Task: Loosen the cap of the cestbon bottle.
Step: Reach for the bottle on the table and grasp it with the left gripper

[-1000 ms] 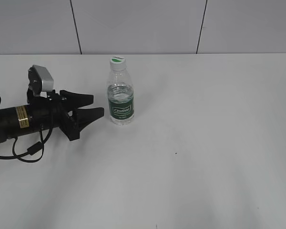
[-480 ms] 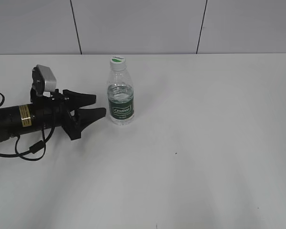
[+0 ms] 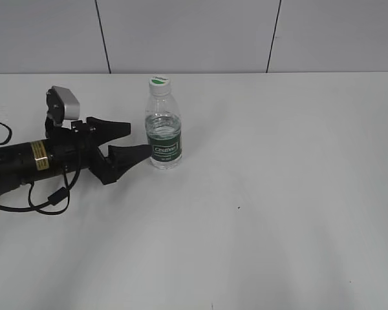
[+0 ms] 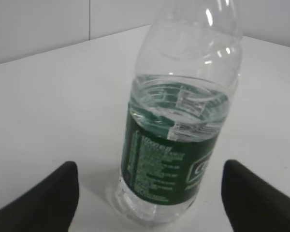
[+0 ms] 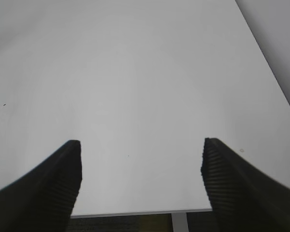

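Left gripper (image 3: 130, 139), left-centre of exterior frame: jaws spread wide, tips just short of bottle (image 3: 163, 126), not touching. Bottle upright on table (image 3: 278, 194), centre-left, label facing camera, part full. Cap (image 3: 159, 82) seated on neck. Right gripper (image 5: 141, 145): jaws apart, empty, above bare table edge.

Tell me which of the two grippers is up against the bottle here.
The left gripper, open, with the cestbon bottle just beyond its fingertips. The right gripper, also open, faces only bare table.
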Controlling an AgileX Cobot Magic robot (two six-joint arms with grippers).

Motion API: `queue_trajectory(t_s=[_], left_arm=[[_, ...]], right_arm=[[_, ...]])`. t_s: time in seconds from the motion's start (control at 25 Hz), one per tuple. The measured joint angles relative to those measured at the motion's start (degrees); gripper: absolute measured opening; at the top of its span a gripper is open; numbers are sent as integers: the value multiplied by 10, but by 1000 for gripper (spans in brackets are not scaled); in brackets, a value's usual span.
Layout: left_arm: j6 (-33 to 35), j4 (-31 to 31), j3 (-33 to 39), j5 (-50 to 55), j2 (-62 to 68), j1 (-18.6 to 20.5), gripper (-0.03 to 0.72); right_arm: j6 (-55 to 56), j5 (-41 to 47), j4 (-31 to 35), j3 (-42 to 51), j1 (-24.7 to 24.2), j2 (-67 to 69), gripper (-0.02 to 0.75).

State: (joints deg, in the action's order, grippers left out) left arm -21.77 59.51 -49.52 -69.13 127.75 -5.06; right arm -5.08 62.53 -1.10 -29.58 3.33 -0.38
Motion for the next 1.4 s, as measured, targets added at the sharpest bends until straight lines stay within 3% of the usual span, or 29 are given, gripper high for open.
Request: queue_trajectory(t_s=[0.36, 0.6, 1.0, 1.24, 1.4], left_arm=[[0, -9, -42, 61, 0, -43, 556], [2, -97, -50, 93, 1, -84, 556], [1, -24, -122, 74, 53, -88, 548], [0, 10, -153, 58, 63, -91, 459], [0, 39, -156, 47, 63, -91, 440]], right_arm=[[0, 0, 0, 0, 0, 0, 589], [0, 0, 0, 0, 0, 0, 589], [0, 0, 0, 0, 0, 0, 589], [0, 0, 0, 0, 0, 0, 589], [0, 0, 0, 0, 0, 0, 589]])
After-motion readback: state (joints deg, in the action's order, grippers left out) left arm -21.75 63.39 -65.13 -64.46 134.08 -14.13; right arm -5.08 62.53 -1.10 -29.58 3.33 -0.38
